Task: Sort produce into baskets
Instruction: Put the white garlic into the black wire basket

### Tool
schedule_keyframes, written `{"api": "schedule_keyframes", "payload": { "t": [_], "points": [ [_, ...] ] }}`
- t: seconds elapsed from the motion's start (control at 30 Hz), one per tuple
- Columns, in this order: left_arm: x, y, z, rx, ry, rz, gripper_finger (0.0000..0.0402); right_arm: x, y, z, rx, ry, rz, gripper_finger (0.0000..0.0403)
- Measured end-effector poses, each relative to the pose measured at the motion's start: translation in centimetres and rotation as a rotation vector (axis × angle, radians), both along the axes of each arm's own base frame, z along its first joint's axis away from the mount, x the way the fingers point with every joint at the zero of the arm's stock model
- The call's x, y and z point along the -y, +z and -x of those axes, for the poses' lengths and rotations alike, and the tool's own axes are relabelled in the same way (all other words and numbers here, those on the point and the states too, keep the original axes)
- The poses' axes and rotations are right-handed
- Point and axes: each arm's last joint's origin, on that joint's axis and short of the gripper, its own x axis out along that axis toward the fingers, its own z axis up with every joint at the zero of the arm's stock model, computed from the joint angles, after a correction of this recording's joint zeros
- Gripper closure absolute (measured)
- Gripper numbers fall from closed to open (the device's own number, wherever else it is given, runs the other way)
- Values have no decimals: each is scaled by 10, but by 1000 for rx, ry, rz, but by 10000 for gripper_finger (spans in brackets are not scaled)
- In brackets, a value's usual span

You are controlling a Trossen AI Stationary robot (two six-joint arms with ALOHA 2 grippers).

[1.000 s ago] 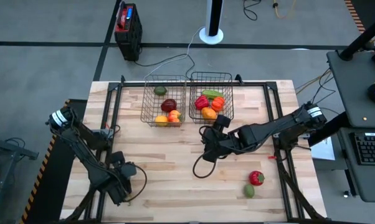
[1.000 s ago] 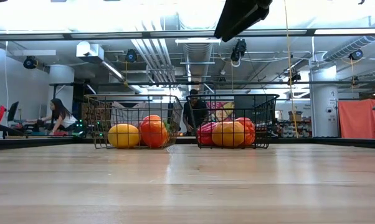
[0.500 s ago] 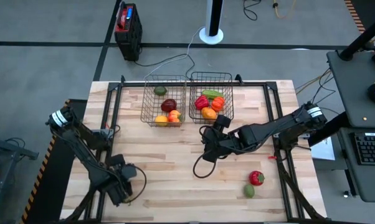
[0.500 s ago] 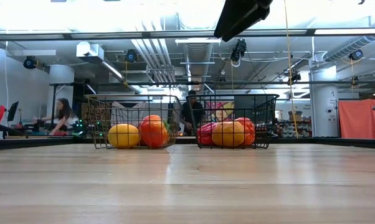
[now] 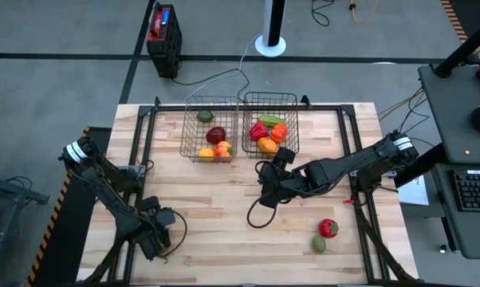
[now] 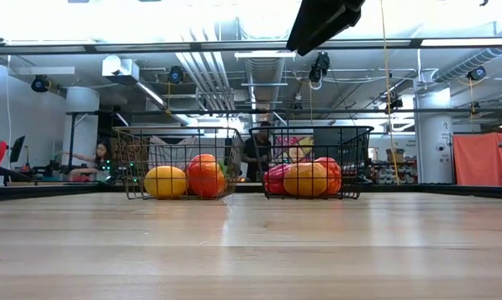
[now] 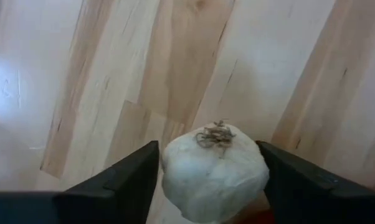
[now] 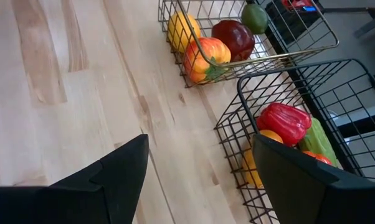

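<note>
Garlic bulb (image 7: 213, 169) sitting on the wooden table (image 5: 224, 211), root tuft up, right between the left gripper's (image 5: 162, 245) 2 dark fingers (image 7: 124, 177) — jaws spread to either side of it, narrow gaps showing, contact impossible to confirm, no lift visible. Down at the near-left corner of the table, that left gripper, low over the boards in the high view. Over to the right gripper (image 5: 266, 194), near the table's middle, just in front of the 2 wire baskets; fingers (image 8: 116, 171) parted wide, nothing between them, bare wood below. Left basket (image 5: 209, 129) at the far edge holding a green piece (image 5: 205, 116), a dark red one (image 5: 216, 134), a red-and-yellow one (image 5: 222, 148) and a yellow one (image 5: 206, 155). Right basket (image 5: 270, 123) touching or just beside it, loaded with a red pepper (image 5: 258, 130), a long green piece (image 5: 273, 120), an orange pepper (image 5: 279, 132) and a yellow-orange piece (image 5: 267, 145). Still out on the table, near the right front corner: a red pepper (image 5: 328, 228) and, just beside it, a green piece (image 5: 319, 244), well apart from both grippers. Beyond the far edge on the floor, a black and red box (image 5: 163, 30). From table height, both baskets upright side by side, 2 people (image 6: 92, 160) far back in the room.
</note>
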Motion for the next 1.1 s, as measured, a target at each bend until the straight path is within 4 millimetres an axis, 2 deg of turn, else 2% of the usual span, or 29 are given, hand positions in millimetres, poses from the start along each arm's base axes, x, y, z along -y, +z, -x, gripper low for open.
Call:
{"api": "schedule_keyframes", "payload": {
  "t": [0.2, 0.3, 0.43, 0.63, 0.87, 1.1],
  "points": [
    [0, 0, 0, 13, 0, -7, 230, 0, 0, 0, -3, 3, 2, 131],
    [1, 3, -3, 58, -5, -25, 247, -2, -1, 1, -7, 12, 5, 131],
    [11, 17, -13, 179, -51, -47, 241, -9, -1, 3, -5, 31, 3, 129],
    [29, 53, -34, 455, -168, -132, 234, -28, -5, 7, 9, 95, 4, 127],
    [39, 88, -58, 684, -268, -288, 234, -39, -35, 1, 115, 182, 9, 127],
    [39, 101, -90, 816, -384, -399, 234, -40, -69, 0, 252, 230, -28, 126]
  ]
}}
